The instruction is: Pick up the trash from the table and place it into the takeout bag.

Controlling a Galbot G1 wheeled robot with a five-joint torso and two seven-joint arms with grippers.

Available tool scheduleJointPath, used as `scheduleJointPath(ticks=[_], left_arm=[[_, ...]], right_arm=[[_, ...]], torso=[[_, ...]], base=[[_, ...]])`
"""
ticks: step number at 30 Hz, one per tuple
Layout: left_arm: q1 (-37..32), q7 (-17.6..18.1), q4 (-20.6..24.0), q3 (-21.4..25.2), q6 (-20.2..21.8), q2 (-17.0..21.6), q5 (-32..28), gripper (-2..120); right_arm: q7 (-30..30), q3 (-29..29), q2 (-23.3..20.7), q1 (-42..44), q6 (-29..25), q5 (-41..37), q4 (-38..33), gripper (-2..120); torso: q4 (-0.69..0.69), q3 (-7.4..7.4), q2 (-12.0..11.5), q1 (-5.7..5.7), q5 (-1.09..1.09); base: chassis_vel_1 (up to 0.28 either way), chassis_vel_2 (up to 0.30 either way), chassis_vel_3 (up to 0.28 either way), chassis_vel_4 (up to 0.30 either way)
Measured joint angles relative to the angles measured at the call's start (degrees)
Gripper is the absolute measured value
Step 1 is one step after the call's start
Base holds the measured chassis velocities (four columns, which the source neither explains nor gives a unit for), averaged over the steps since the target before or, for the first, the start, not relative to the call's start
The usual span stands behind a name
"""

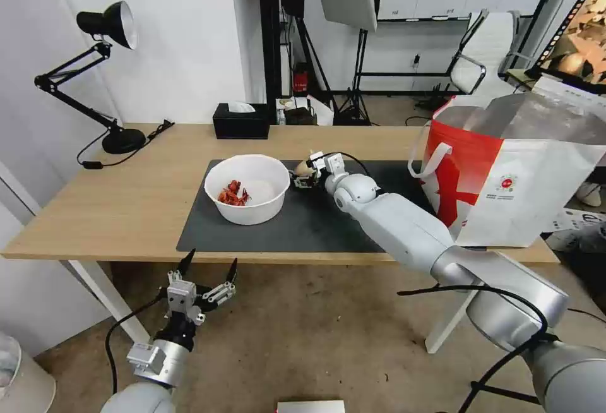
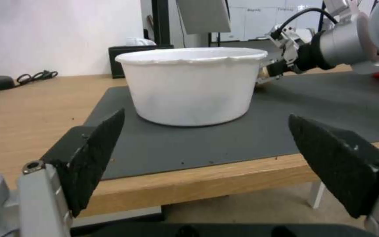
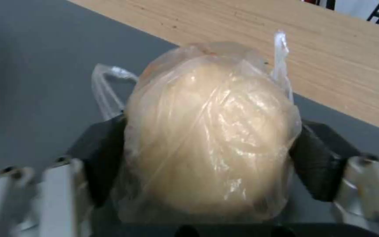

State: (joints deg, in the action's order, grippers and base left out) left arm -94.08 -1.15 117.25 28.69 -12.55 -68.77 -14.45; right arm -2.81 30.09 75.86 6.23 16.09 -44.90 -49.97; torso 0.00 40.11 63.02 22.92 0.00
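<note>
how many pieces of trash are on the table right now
2. The white bowl with red scraps sits on the dark mat's left half; the beige baggie is just right of it, between the right gripper's fingers. Others may be hidden.

Glossy crinkled plastic baggie (image 3: 207,131)

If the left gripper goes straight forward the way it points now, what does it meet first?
Probably the table edge: the open left gripper sits low before it. If it clears that, the white bowl on the grey mat comes next.
</note>
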Motion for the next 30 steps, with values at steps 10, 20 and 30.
scheduleJointPath(ticks=[10, 20, 30], left_arm=[[-0.01, -0.02, 0.1, -0.12, -0.06, -0.04, 0.02, 100], [0.01, -0.05, 0.71, -0.61, -0.05, 0.05, 0.23, 100], [-0.63, -0.03, 1.96, -0.79, 0.21, 0.01, 0.36, 100]], right_arm=[[-1.27, -1.78, -3.21, 1.91, -1.19, -0.43, -5.68, 43], [-10.29, -8.12, -15.98, 9.6, -3.87, -1.56, -30.73, 10], [-17.27, -16.62, -30.31, 16.02, -4.48, -1.76, -51.84, 9]], torso=[[0.01, 0.0, 0.0, 0.0, 0.01], [0.0, -0.01, 0.0, 0.0, 0.02], [-0.02, -0.01, 0.01, 0.0, 0.02]], base=[[0.0, 0.0, 0.0, 0.0], [0.0, 0.0, 0.0, 0.0], [0.0, 0.0, 0.0, 0.0]])
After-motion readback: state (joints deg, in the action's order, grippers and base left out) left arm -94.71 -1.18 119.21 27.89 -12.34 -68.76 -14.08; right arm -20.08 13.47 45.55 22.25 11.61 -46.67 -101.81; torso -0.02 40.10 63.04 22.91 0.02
